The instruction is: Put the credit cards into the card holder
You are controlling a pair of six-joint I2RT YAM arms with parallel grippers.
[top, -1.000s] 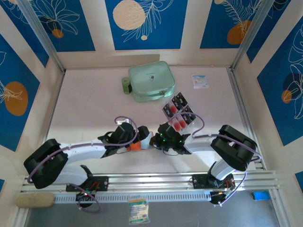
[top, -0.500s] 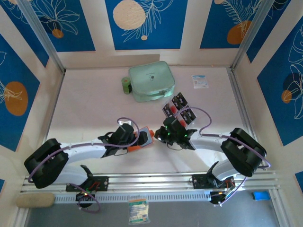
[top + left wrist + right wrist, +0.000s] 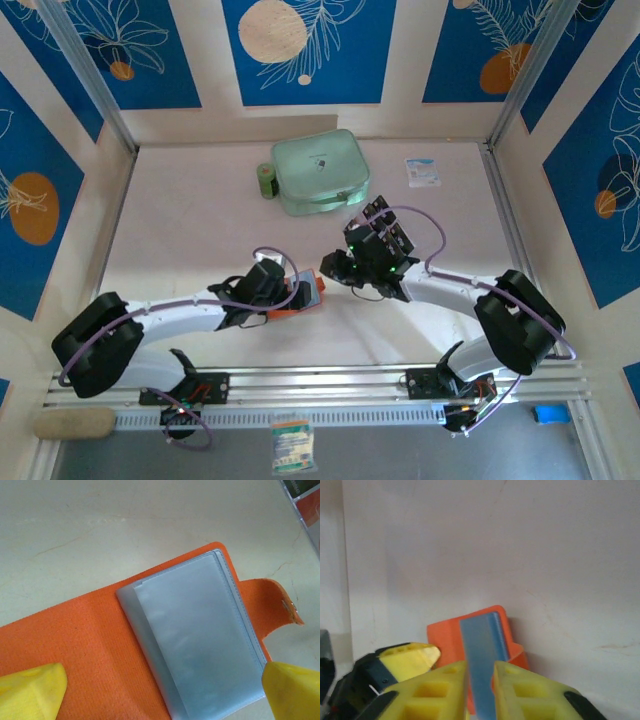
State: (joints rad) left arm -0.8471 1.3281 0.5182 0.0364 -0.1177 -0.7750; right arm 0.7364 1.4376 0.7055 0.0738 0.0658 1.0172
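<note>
The card holder (image 3: 312,292) lies open on the table, an orange wallet (image 3: 85,640) with its greyish clear pocket (image 3: 200,645) facing up and its snap tab (image 3: 280,602) curling off the right side. My left gripper (image 3: 288,296) is wide open over it, its yellow fingertips (image 3: 30,692) straddling the wallet (image 3: 162,692). My right gripper (image 3: 332,268) hovers just beyond the wallet (image 3: 445,635) with its fingers a little apart (image 3: 480,680). The grey pocket shows through that gap, and I see no card there. The credit cards (image 3: 378,232), black with red, stand in a clear rack behind the right gripper.
A mint-green zip case (image 3: 320,172) and a small green roll (image 3: 265,180) sit at the back, and a white-and-blue packet (image 3: 422,171) lies at the back right. The rack's corner (image 3: 307,502) is close to the wallet. Bare table lies to the left.
The right gripper has drawn back from the wallet toward the card rack and its jaws have parted. The wallet, open a second ago, still lies open under the left gripper.
</note>
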